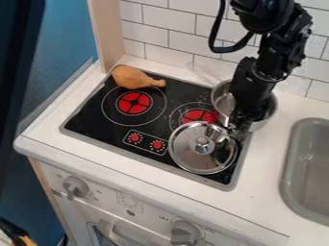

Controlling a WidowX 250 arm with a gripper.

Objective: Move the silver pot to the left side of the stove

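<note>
The black, segmented arm [255,79] carries a looped black cable [226,49].

Colours and patterns: black gripper [239,126]; beside it, silver pot [223,102] and silver lid [193,154]; near it, black stovetop [91,114] with red, black-lined burners [128,98] inside thin pale rings. Well apart from it, orange-brown drumstick [130,77]. White worktop [262,168]; grey sink [289,166]; white wall tiles [170,21], grey-lined brick pattern; blue side wall [69,41].
</note>
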